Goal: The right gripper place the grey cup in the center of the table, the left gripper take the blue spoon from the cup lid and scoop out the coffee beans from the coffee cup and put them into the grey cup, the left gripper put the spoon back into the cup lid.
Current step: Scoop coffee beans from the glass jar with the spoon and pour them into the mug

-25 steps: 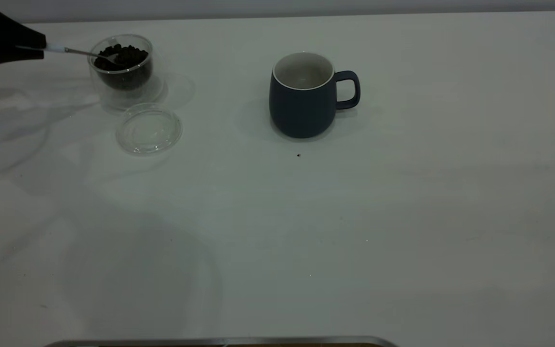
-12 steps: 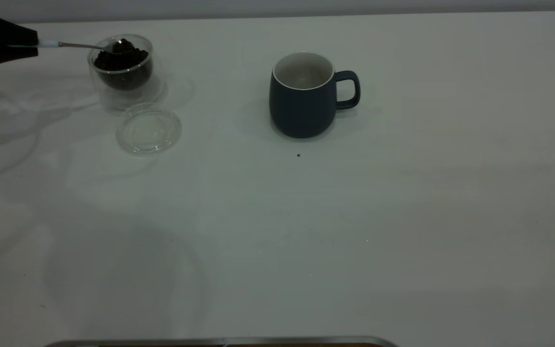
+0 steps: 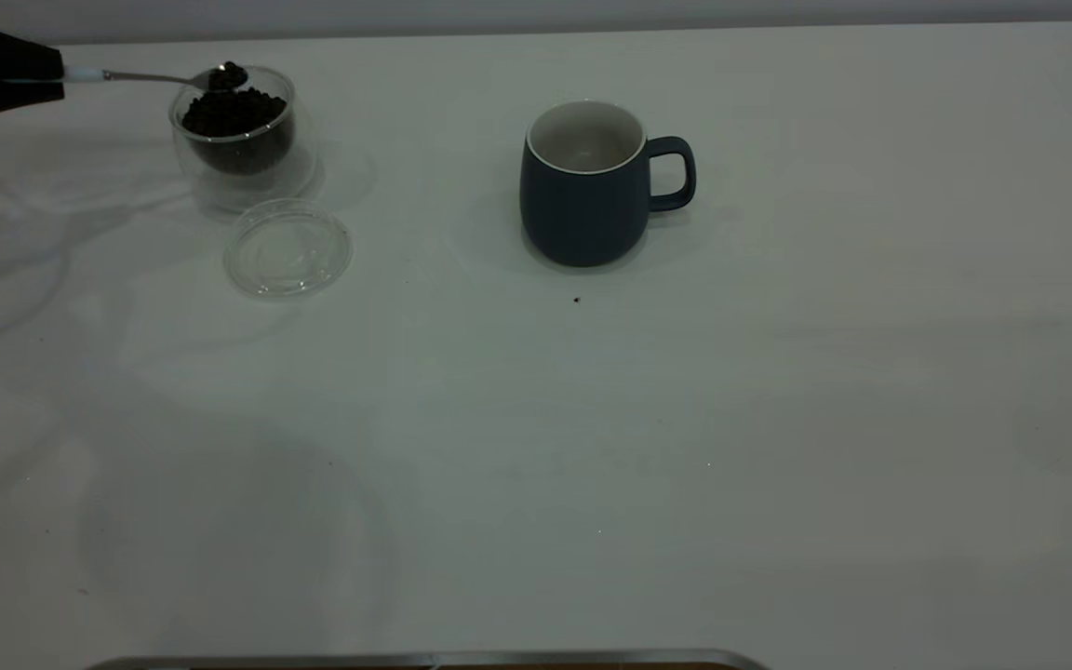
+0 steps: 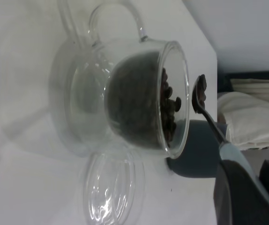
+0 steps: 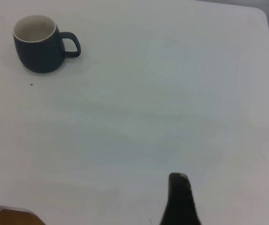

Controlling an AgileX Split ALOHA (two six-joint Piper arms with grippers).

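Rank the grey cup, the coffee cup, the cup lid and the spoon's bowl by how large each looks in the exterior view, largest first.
1. grey cup
2. coffee cup and cup lid: they look about equally wide, so I will not rank one above the other.
3. bowl of the blue spoon, loaded with coffee beans.

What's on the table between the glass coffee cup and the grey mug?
Nothing: in the exterior view the table is bare between the coffee cup and the grey cup. The cup lid lies nearer the camera, off that line.

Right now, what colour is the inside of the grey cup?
Light greyish beige, with a white rim; the grey cup shows it best in the exterior view.
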